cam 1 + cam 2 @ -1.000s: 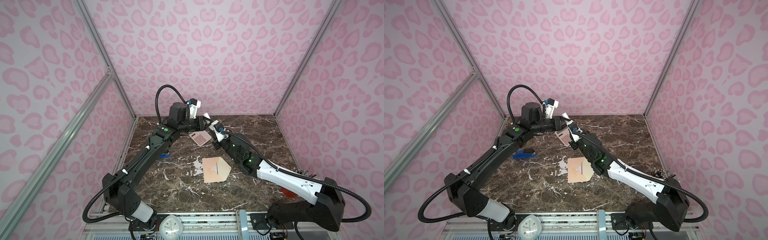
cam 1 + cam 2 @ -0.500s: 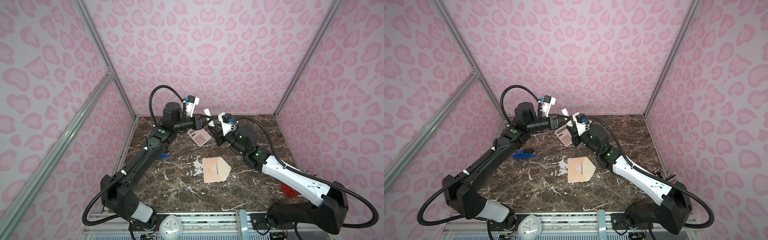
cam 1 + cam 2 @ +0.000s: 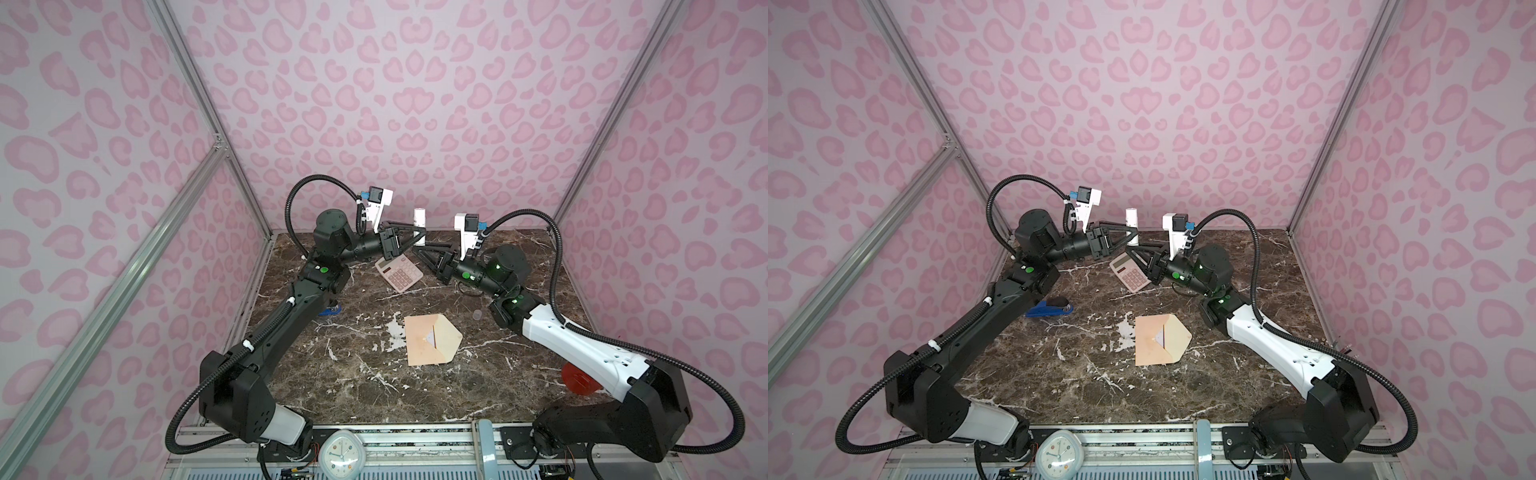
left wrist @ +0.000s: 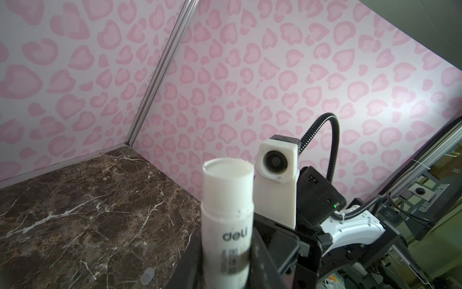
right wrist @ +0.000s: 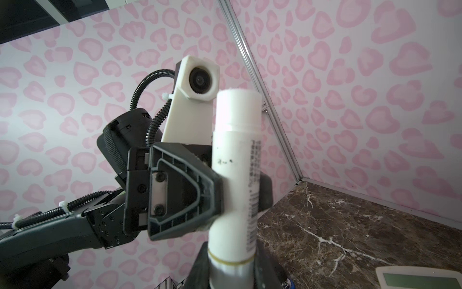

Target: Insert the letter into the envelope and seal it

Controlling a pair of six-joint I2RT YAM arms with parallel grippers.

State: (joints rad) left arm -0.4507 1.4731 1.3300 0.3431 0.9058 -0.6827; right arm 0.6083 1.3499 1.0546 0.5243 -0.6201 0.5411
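White plastic glue stick point(image 4: 226, 212): your left gripper point(image 5: 238, 197) pinches its middle, your right gripper point(image 3: 420, 250) straddles its base, pinch unclear. A loose hold could let it drop.

The envelope point(image 3: 430, 340) point(image 3: 1160, 340) lies flat on the bench point(image 3: 353, 386), roughly mid-bench and apart from everything else. It is peach-beige, its back up, with the paler cream pointed flap open and lying flat, its tip towards the right in both top views. The letter point(image 3: 433, 336) shows at most as a thin reddish line along the flap's fold; the rest is hidden.
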